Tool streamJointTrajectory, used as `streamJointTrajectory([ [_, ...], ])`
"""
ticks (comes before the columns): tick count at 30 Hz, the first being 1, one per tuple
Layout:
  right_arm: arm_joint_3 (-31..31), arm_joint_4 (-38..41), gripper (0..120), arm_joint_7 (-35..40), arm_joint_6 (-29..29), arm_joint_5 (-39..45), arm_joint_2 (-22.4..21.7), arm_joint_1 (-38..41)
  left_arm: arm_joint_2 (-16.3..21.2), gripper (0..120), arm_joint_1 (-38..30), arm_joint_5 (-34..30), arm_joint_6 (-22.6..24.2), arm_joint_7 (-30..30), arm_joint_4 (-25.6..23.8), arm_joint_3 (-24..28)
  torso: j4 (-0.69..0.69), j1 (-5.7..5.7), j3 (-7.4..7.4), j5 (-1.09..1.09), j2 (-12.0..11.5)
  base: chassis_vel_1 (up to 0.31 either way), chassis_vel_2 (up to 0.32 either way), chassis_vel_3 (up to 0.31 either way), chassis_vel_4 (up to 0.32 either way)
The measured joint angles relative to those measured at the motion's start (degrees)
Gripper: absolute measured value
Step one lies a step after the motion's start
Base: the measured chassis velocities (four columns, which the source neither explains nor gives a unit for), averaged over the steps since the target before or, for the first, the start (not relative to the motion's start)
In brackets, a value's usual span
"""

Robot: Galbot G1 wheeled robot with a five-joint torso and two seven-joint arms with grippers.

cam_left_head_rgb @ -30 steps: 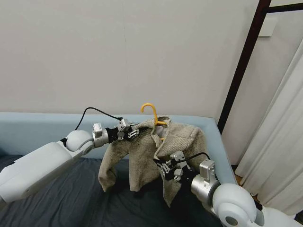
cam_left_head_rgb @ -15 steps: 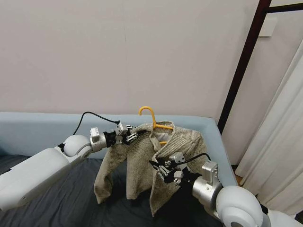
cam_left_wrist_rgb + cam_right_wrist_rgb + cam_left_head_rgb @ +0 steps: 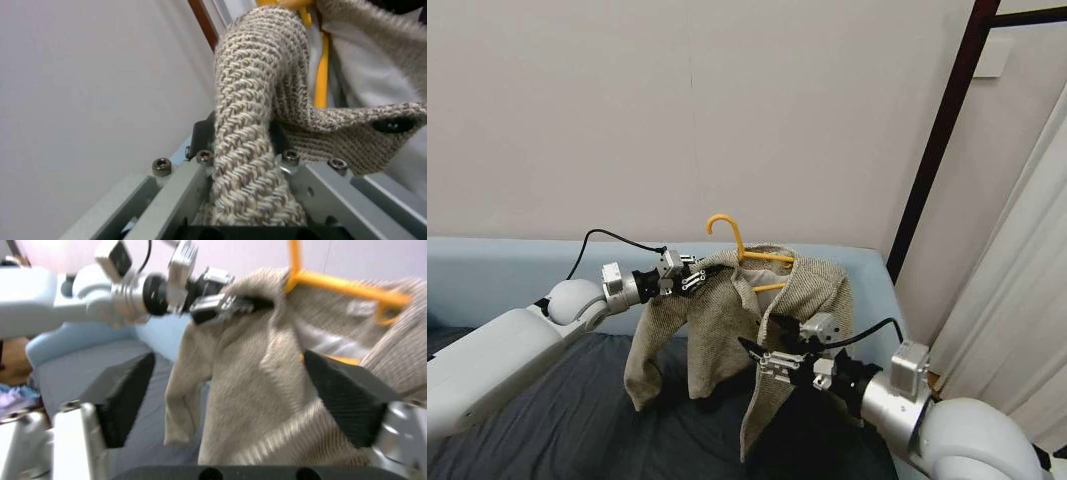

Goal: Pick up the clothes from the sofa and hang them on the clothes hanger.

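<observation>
Pale plain wall takes up the upper half of the head view, with a dark upright post slanting down at the upper right and a white curtain falling along the right edge. Below the wall runs the sofa, its light blue back crossing the frame from the left edge and its dark grey seat filling the lower left.

Held above that seat, near the centre of the frame, is the jacket, a beige tweed piece draped over a yellow hanger. The hanger's hook stands up clear above the collar. One sleeve hangs down at centre left and the front panels drop toward the lower middle of the frame.

From the left edge the left arm reaches across to the jacket's shoulder, just left of the hook. There the left gripper is clamped on a fold of the tweed, and the left wrist view shows the weave pinched between its two metal fingers.

From the lower right corner the right arm comes up to the jacket's front panel. The right gripper sits just beside the cloth with its black pads spread wide and holding nothing; whether it touches the fabric I cannot tell.
</observation>
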Motion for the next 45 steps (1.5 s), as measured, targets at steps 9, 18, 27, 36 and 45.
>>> streamJointTrajectory([
  [9,2.75,0.21,100,-0.32,1.60,-0.27,-3.00,1.23,1.30,8,0.97,-0.10,-0.82,1.25,-0.63,-1.42,-0.02,-0.01,0.00,0.00,0.00,0.000,0.000,0.000,0.000],
  [18,2.85,-9.50,100,-9.84,7.84,-7.97,-13.78,5.07,3.86,8,1.87,-0.33,-2.69,4.55,-1.80,-1.97,0.00,-0.01,0.00,0.00,0.00,0.000,0.000,0.000,0.000],
  [27,1.98,-15.96,100,-25.22,9.24,-6.10,-22.88,8.44,0.65,8,-2.28,-0.44,-4.54,7.43,-1.64,2.34,-0.02,0.00,0.00,0.00,0.00,0.000,0.000,0.000,0.000],
  [36,1.71,-15.82,100,-27.85,8.05,-4.67,-26.78,8.02,-1.92,8,-5.26,-0.25,-6.13,9.24,-1.26,6.41,-0.02,0.00,0.00,0.00,0.00,0.000,0.000,0.000,0.000],
  [45,0.87,-15.61,71,-28.75,7.66,-5.52,-26.94,7.13,-1.92,8,-4.49,0.73,-6.59,9.43,-1.53,6.61,0.00,0.00,0.00,0.00,0.00,0.000,0.000,0.000,0.000],
])
